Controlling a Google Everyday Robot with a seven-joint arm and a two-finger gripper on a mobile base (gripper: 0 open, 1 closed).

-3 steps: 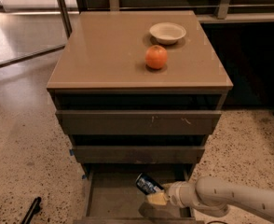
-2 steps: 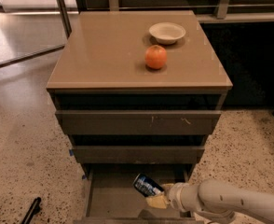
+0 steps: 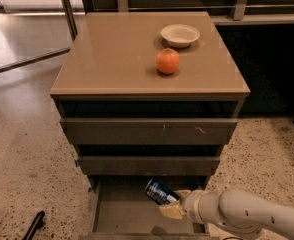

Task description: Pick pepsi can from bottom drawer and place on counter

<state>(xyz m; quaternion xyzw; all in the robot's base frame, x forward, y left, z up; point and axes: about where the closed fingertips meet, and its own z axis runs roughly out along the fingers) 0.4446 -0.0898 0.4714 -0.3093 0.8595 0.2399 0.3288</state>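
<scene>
Pickup looks done: pincer (image 3: 170,202) grips the tilted pepsi can (image 3: 158,191) over the open bottom drawer (image 3: 121,215); placing on the desk (image 3: 117,54) remains.

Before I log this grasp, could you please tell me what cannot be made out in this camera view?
1. The bottom drawer: its front is cut off by the picture's lower edge.
2. The right part of that drawer's floor: hidden by the gripper and the arm.
3. The pepsi can: its rear end is covered by the gripper shut on it.
4. The upper drawers: their insides are dark, hidden under the counter and behind their own fronts.
</scene>
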